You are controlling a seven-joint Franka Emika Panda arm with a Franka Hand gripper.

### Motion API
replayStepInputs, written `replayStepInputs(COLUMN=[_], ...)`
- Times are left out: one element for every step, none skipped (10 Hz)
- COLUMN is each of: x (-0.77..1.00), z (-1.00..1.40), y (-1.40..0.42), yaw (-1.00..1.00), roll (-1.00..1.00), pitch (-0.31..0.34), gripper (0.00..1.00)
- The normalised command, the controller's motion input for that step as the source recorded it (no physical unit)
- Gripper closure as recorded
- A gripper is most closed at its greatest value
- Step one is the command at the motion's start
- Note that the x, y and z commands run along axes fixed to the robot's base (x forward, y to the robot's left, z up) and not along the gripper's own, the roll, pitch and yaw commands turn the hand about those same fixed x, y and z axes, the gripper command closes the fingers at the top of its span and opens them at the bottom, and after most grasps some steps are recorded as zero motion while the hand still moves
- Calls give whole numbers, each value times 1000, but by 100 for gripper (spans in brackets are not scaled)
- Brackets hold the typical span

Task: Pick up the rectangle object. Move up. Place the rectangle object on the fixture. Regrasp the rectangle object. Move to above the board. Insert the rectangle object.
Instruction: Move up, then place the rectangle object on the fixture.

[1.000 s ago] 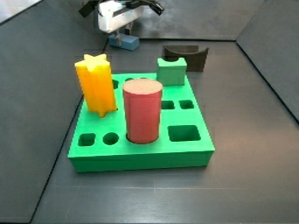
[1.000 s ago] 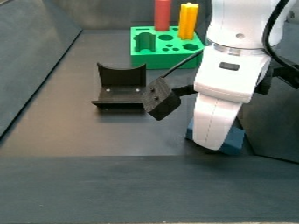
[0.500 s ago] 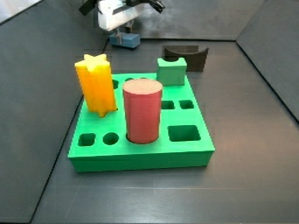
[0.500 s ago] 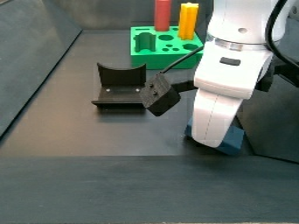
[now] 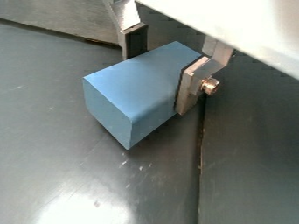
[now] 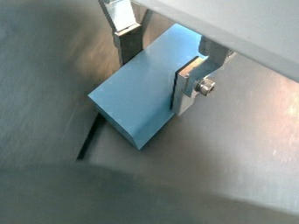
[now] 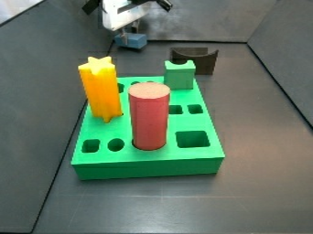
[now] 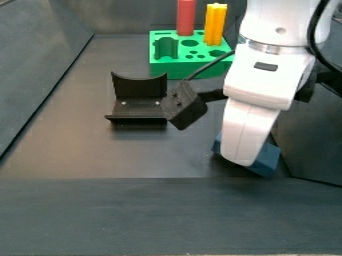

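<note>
The gripper [image 5: 165, 63] is low over the dark floor and its 2 silver fingers [image 5: 193, 80] stand on opposite long sides of the rectangle object [image 5: 135, 90]. In both wrist views the finger plates lie flat against the slate-blue block [image 6: 146, 94], so the gripper is clenched on it. The block lies with its broad face up, and 1 end sticks out beyond the fingers. I cannot tell if it rests on the floor or is just above it.

In a side view the white arm hides the middle of the block; its blue ends show on both sides of the gripper body [image 8: 251, 140]. In a side view from the far side the gripper [image 7: 130, 38] is seen at the back of the table, well apart from the board [image 7: 146, 146].

The fixture [image 8: 135, 99] stands near the gripper, between it and the board [image 8: 177, 48]. Its notch is empty. On the board stand a red cylinder [image 7: 149, 116] and a yellow star-shaped piece [image 7: 99, 89], both upright, and a small green notched block [image 7: 181, 73] sits at its far edge.
</note>
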Motion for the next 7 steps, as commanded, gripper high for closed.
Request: replayStepInputs(x=[-62,-76,-45,-36,-29,-27,0], z=[788,696,546,426,315,208,1000], y=[9,11,-1,1,-1,-7,0], yaw=[0,-11,-23,-28,-26,-18,0], roll=[-5,9,42,64,84,102,0], pitch=[32,57,75,94,104,110,0], gripper=[100,100,100,100,100,100,100])
